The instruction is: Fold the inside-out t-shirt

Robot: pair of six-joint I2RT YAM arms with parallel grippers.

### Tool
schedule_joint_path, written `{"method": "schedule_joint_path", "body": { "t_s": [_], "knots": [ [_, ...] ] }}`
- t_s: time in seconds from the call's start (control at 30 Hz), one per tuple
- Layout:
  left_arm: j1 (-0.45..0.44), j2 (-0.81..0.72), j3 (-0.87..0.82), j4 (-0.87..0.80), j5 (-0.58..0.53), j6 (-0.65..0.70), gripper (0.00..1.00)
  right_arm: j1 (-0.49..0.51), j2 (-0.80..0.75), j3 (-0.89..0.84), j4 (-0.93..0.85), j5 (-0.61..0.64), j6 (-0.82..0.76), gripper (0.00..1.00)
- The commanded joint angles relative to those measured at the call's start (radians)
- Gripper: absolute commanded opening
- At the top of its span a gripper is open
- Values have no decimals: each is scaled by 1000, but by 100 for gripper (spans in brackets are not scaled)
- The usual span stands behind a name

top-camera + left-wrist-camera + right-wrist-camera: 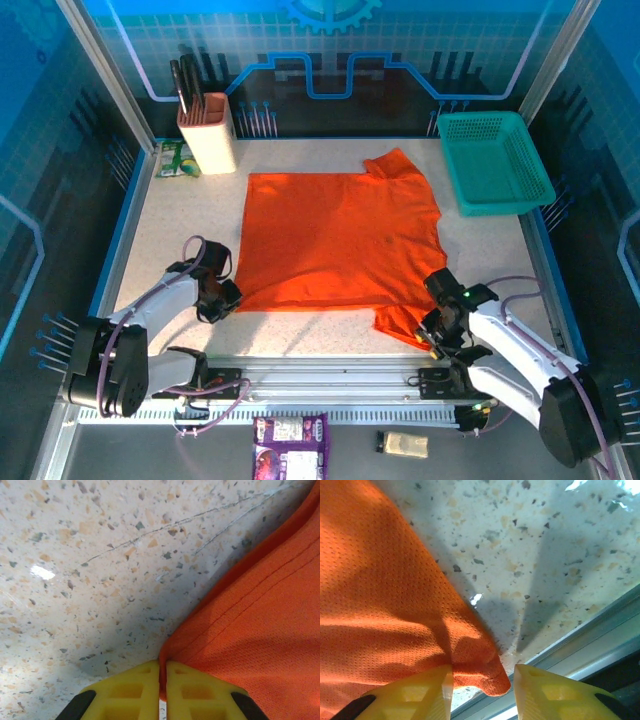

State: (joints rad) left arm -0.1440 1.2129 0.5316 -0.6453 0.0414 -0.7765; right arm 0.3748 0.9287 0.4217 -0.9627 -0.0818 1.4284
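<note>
Table | t-shirt edge pinched by left fingers | corner between parted right fingers

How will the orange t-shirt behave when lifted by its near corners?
Probably floppy: the t-shirt lies flat with soft wrinkles, so it should drape and sag between grips. Likely light: its thin mesh cloth is pinched in the left gripper. It may slip: the right gripper has open jaws around a corner.
</note>
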Motion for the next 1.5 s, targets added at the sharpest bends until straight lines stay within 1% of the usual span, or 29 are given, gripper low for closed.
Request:
{"method": "schedule_joint_path", "body": {
  "t_s": [0.0,0.07,0.17,0.27,0.33,0.43,0.6,0.83,0.93,1.03,1.13,1.23,1.33,1.47],
  "knots": [
    [3,16,-10,2,19,18,11,16,-11,-10,-47,36,79,35],
    [3,16,-5,-1,18,21,10,16,-13,-5,-46,41,75,30],
    [4,3,6,-15,15,19,6,16,-28,8,-54,49,69,16],
    [4,-48,16,-42,6,2,3,17,-77,41,-120,83,69,5],
    [4,-89,21,-68,-7,-9,1,16,-128,74,-186,124,69,0],
    [7,-150,34,-128,-26,-19,0,16,-227,112,-243,161,53,0],
    [7,-236,59,-180,-2,-49,0,15,-365,168,-319,181,37,0],
    [7,-288,154,-277,22,-44,0,13,-380,282,-386,209,-8,0],
    [7,-297,201,-307,18,-27,0,13,-361,339,-383,241,-33,0],
    [8,-274,240,-301,18,-7,0,8,-297,384,-334,265,-89,0],
    [7,-220,277,-263,17,11,0,-2,-200,431,-255,279,-196,0],
    [8,-154,310,-214,8,41,0,-10,-112,451,-135,276,-326,0],
    [10,-78,352,-188,-11,79,0,-34,-21,497,-31,253,-437,0],
    [20,13,403,-148,-18,128,0,-83,108,551,31,228,-537,0]
  ]
}}
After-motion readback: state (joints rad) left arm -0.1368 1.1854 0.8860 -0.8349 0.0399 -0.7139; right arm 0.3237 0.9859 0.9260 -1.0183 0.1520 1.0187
